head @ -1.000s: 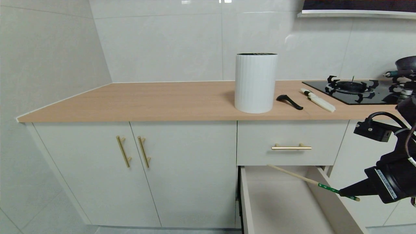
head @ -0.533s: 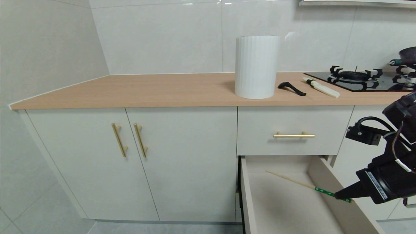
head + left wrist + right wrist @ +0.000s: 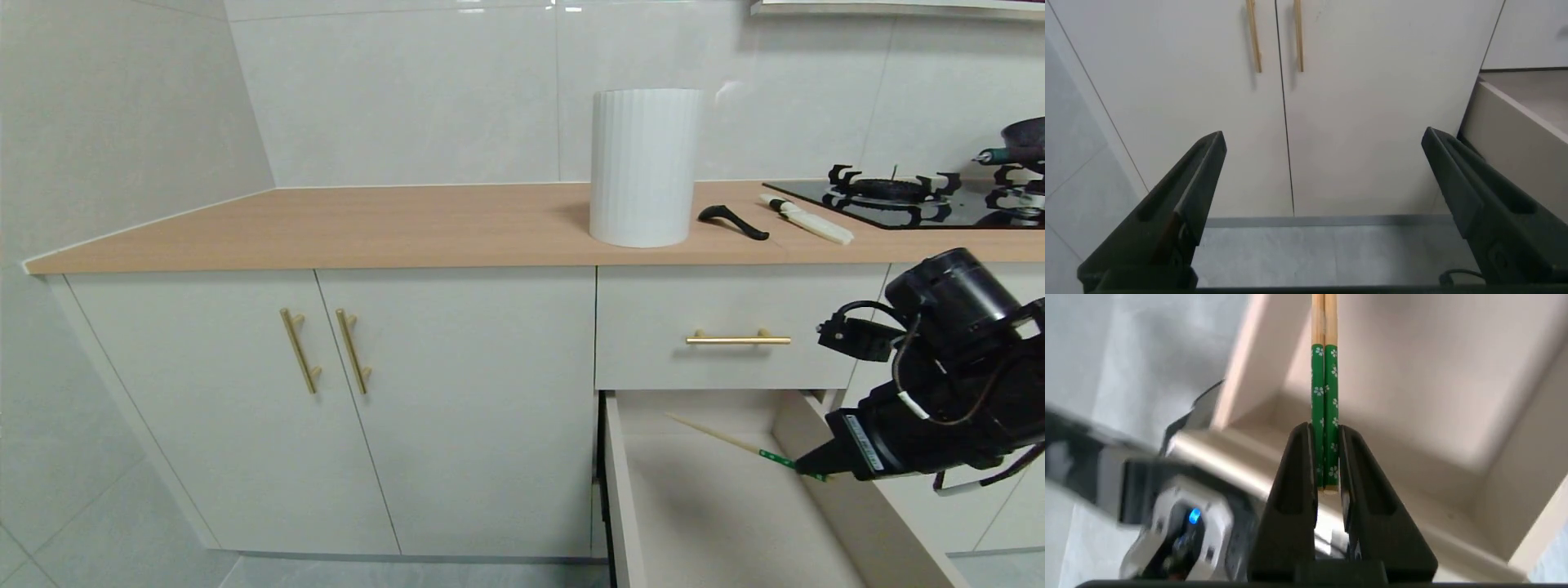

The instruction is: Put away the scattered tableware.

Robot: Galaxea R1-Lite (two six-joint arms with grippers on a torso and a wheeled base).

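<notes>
A pair of wooden chopsticks [image 3: 727, 440] with green patterned ends is clamped in my right gripper [image 3: 808, 469], over the open lower drawer [image 3: 784, 425]; their tips point toward the drawer's back. In the right wrist view the chopsticks [image 3: 1324, 384] run out from between the fingers [image 3: 1300, 469], above the drawer's pale floor [image 3: 1429, 367]. My left gripper [image 3: 1323, 212] hangs open and holds nothing in front of the cabinet doors [image 3: 1372, 98]. On the counter lie a black spoon [image 3: 732, 222] and a white-handled knife [image 3: 807, 220].
A tall white ribbed holder [image 3: 645, 167] stands on the wooden counter [image 3: 367, 224]. A gas hob [image 3: 906, 200] sits at the far right. The upper drawer with a gold handle [image 3: 739, 339] is closed. Double cabinet doors [image 3: 326, 408] stay closed on the left.
The head camera dropped lower a second ago. Since then my right gripper has moved left and slightly down with the chopsticks, carrying them farther over the open drawer.
</notes>
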